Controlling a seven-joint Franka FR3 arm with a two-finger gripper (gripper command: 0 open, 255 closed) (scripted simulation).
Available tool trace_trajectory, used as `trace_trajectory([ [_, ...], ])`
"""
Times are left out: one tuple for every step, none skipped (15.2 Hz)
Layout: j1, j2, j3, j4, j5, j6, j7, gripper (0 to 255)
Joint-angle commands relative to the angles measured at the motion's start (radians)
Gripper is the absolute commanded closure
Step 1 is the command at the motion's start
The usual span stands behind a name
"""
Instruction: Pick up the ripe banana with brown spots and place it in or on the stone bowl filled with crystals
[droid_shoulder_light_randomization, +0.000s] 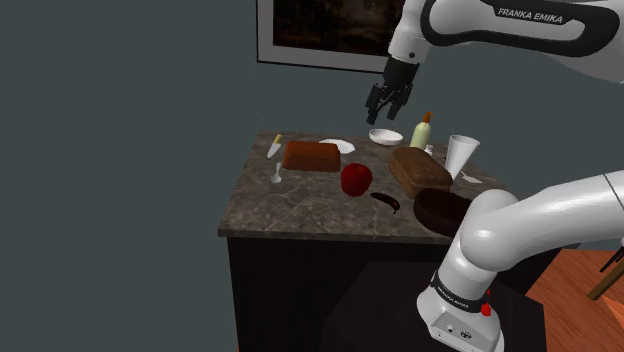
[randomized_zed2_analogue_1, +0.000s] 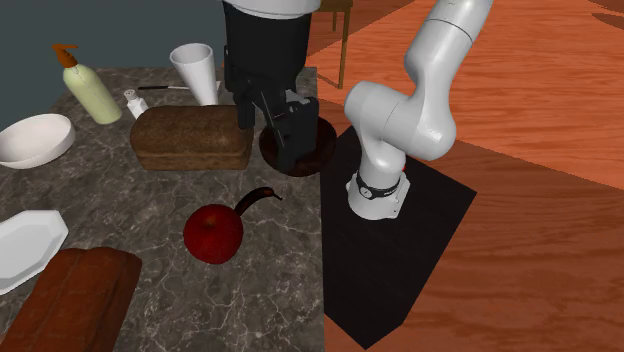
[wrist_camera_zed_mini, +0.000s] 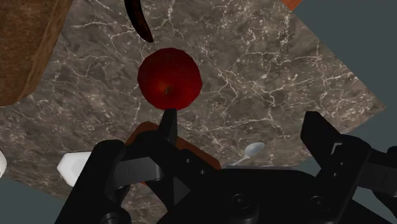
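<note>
one black hand (droid_shoulder_light_randomization: 384, 116) is hovering upper centre, spread and empty; one dark banana (droid_shoulder_light_randomization: 386, 201), one red apple (droid_shoulder_light_randomization: 356, 178) and two brown loaves (droid_shoulder_light_randomization: 311, 155) are lying on the desk (droid_shoulder_light_randomization: 300, 215).

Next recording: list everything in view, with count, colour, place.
counter: 1, dark veined, centre
banana: 1, dark brown, beside apple
apple: 1, red, mid-counter
dark bowl: 1, brown, by stand
brown loaf: 1, beside dark bowl
reddish loaf: 1, beside plate
plate: 1, white, far edge
white bowl: 1, beside bottle
bottle: 1, pale, far edge
cup: 1, white, corner
spoon: 1, white, counter edge
knife: 1, pale, beyond spoon
arm: 1, white
pincer: 1, black, open, above counter
</note>
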Motion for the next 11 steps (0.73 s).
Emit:
trace_trajectory([
  [0.0,0.0,0.0,0.0,0.0,0.0,0.0,0],
  [-0.002,-0.017,-0.015,-0.038,-0.007,0.023,-0.017,0],
  [-0.004,-0.033,-0.031,-0.076,-0.014,0.046,-0.034,0],
  [-0.007,-0.047,-0.047,-0.112,-0.021,0.069,-0.052,0],
  [-0.011,-0.061,-0.064,-0.147,-0.03,0.092,-0.069,0],
  [-0.014,-0.074,-0.081,-0.181,-0.038,0.115,-0.087,0],
  [-0.019,-0.085,-0.099,-0.214,-0.048,0.138,-0.104,0],
  [-0.023,-0.095,-0.117,-0.246,-0.058,0.161,-0.122,0],
  [-0.029,-0.103,-0.136,-0.277,-0.068,0.185,-0.141,0],
  [-0.034,-0.11,-0.155,-0.307,-0.079,0.21,-0.159,0],
  [-0.04,-0.116,-0.176,-0.336,-0.091,0.234,-0.178,0],
])
